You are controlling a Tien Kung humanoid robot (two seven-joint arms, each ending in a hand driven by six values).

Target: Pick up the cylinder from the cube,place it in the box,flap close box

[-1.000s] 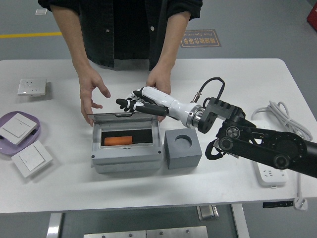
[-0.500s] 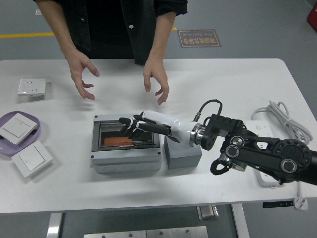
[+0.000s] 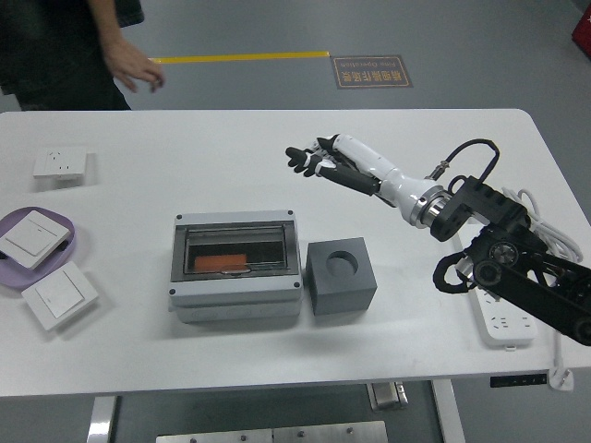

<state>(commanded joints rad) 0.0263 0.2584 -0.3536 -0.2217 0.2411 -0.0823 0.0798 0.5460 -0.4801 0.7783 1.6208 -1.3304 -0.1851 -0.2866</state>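
The grey box stands in the middle of the table with its clear flap shut. The orange cylinder lies inside it, seen through the flap. The dark grey cube stands just right of the box, its round hole empty. My right hand is raised above the table, behind and to the right of the box, fingers spread and holding nothing. My left arm is out of view. A person stands at the far left corner, one hand hanging past the table's far edge.
A lilac plate with a white switch sits at the left edge, another switch in front of it. A white socket lies at the far left. A white power strip and cable lie at the right.
The flap has gone from raised to shut. My right hand has lifted off the box and moved back and to the right. The person has drawn both hands away and stepped to the left.
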